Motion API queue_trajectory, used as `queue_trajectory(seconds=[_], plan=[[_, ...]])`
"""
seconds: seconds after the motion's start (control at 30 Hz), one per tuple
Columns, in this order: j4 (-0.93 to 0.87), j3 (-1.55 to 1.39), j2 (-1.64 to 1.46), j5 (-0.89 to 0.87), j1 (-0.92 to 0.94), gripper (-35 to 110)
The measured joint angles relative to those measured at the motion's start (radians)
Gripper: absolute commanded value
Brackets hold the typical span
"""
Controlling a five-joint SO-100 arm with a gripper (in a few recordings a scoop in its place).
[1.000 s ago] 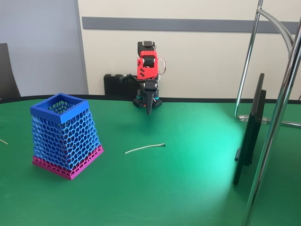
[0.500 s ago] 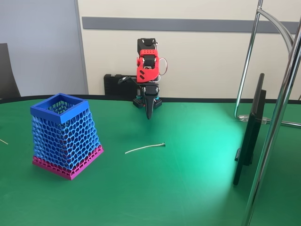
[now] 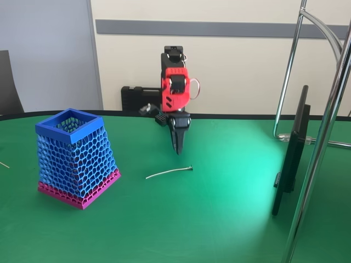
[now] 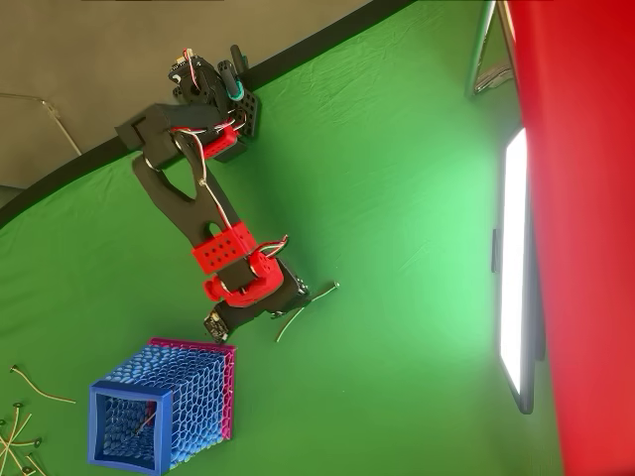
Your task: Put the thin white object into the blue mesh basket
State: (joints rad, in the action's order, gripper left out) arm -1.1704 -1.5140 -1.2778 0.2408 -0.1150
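Observation:
The thin white object (image 3: 169, 172) lies flat on the green table, near its middle; in the overhead view the thin white object (image 4: 323, 297) sticks out from under the wrist. My gripper (image 3: 178, 149) points straight down, a little above the table and just behind the stick's right end. Its fingers are part open, with nothing between them. From above, the gripper (image 4: 298, 296) is largely hidden under the red wrist. The blue mesh basket (image 3: 77, 159) stands upright to the left, well clear of the gripper. Seen from above, the basket (image 4: 169, 407) has a thin stick inside.
A dark monitor (image 3: 290, 153) stands on edge at the right, beside a chrome stand (image 3: 329, 109). Several loose thin sticks (image 4: 15, 426) lie at the table's left edge. A black case (image 3: 137, 96) sits behind the arm's base.
The arm has reached forward and down, bringing the gripper from near its base to just above the table behind the stick. The stick and the basket have not moved.

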Motion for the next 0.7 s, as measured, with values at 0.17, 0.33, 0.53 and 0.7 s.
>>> queue_trajectory(seconds=[0.17, 0.33, 0.53, 0.7], plan=[[-0.055, 0.126, 0.129, 0.018, 0.003, 18], [-0.101, 0.221, 0.221, 0.044, -0.026, 18], [-0.115, 0.29, 0.284, 0.057, -0.04, 18], [-0.12, 0.327, 0.322, 0.057, -0.058, 18]])
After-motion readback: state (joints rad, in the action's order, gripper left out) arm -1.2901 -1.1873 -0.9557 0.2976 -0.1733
